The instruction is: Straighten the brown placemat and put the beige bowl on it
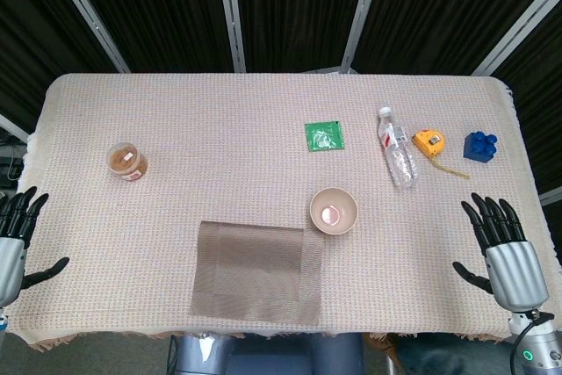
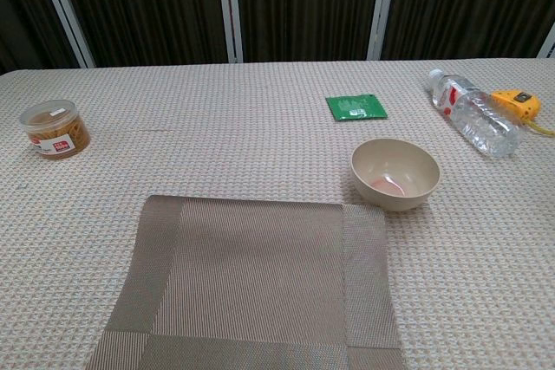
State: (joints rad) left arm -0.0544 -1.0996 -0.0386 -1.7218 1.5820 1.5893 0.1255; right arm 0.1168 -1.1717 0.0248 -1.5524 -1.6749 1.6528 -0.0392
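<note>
The brown placemat [image 1: 255, 270] [image 2: 251, 283] lies flat near the table's front edge, slightly skewed. The beige bowl [image 1: 334, 211] [image 2: 395, 173] stands upright on the tablecloth just past the mat's far right corner, with something pink inside. My left hand [image 1: 16, 233] hovers off the table's left edge, fingers spread and holding nothing. My right hand [image 1: 500, 243] is at the front right edge, also spread and holding nothing. Neither hand shows in the chest view.
A small jar with a red label [image 1: 128, 162] [image 2: 55, 129] sits at the left. A green packet [image 1: 324, 136] [image 2: 356, 107], a lying plastic bottle [image 1: 397, 147] [image 2: 473, 116], a yellow tape measure [image 1: 429, 142] [image 2: 516, 102] and a blue block [image 1: 479, 147] are at the back right.
</note>
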